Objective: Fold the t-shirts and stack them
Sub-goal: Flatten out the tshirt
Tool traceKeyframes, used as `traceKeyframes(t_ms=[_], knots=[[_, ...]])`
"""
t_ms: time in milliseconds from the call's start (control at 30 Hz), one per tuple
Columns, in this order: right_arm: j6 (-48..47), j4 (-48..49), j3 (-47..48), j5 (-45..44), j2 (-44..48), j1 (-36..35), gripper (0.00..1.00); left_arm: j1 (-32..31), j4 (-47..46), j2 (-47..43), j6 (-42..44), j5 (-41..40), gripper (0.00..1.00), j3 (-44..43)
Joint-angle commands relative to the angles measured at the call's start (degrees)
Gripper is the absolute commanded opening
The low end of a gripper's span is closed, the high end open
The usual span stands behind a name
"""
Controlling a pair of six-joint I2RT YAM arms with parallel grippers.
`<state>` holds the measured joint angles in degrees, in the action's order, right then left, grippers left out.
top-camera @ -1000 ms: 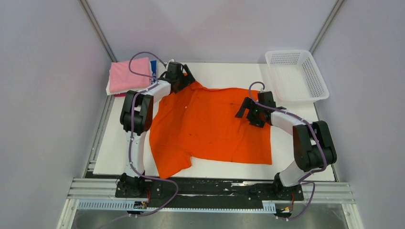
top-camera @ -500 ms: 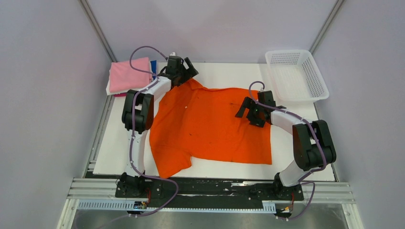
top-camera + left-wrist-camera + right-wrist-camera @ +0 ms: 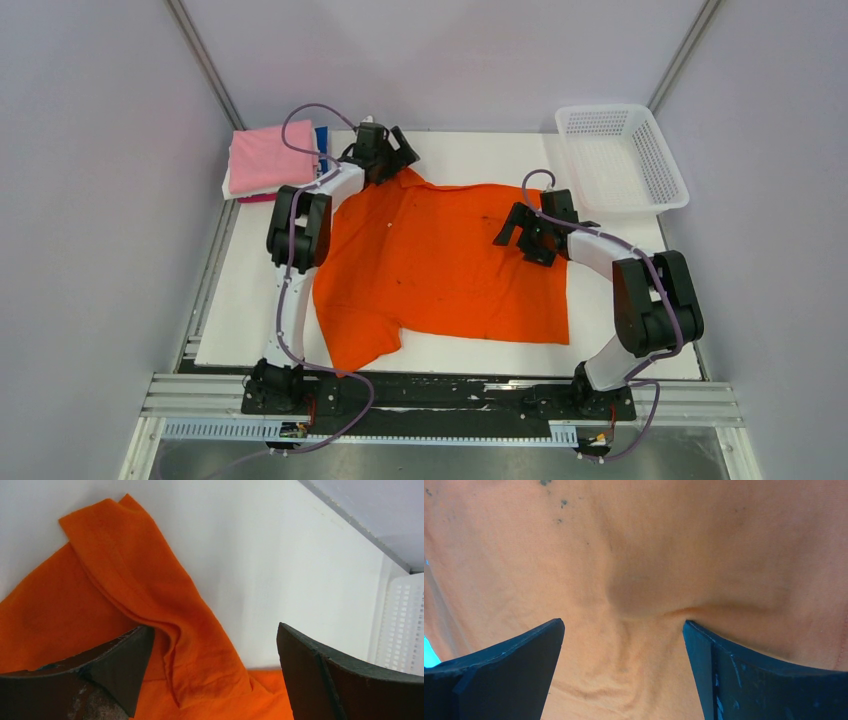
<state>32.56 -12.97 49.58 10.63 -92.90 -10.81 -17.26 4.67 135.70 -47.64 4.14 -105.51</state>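
Note:
A large orange t-shirt (image 3: 440, 265) lies spread flat across the middle of the table, one sleeve hanging toward the near edge. My left gripper (image 3: 387, 155) hovers open over the shirt's far left sleeve (image 3: 145, 595), which lies creased between the wide-apart fingers. Over the shirt's right side, my right gripper (image 3: 523, 236) stands open, with wrinkled cloth (image 3: 634, 595) under the gap and nothing pinched. A folded stack of t-shirts sits at the far left corner, the pink one (image 3: 266, 160) on top and a blue edge (image 3: 321, 140) showing behind it.
A white mesh basket (image 3: 622, 158) stands at the far right corner; its edge (image 3: 405, 625) shows in the left wrist view. Grey walls close in the table on three sides. A metal rail (image 3: 440, 400) carries both arm bases along the near edge.
The left arm has reached a little farther back and to the right, bringing its open gripper over the far sleeve. The right arm and the shirt have not moved.

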Motion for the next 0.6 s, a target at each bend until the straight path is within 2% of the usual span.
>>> traceKeyframes(t_ms=[0, 300, 500, 567], knots=[[-2.2, -4.2, -0.9, -3.5, -3.2, 0.8, 1.00, -0.3, -3.4, 2.9, -0.8, 2.6, 1.00, -3.7], [-2.0, -4.2, -1.1, -4.0, -3.8, 0.8, 1.00, -0.6, -8.9, 4.9, -1.3, 6.3, 1.00, -7.6], [-1.9, -4.2, -0.9, -4.0, -3.7, 1.1, 1.00, -1.6, -8.4, 10.5, -3.1, 6.6, 1.00, -15.6], [-2.1, -4.3, -0.7, -3.9, -3.8, 1.2, 1.00, -2.0, -7.3, 13.2, -3.3, 5.2, 1.00, -21.7]])
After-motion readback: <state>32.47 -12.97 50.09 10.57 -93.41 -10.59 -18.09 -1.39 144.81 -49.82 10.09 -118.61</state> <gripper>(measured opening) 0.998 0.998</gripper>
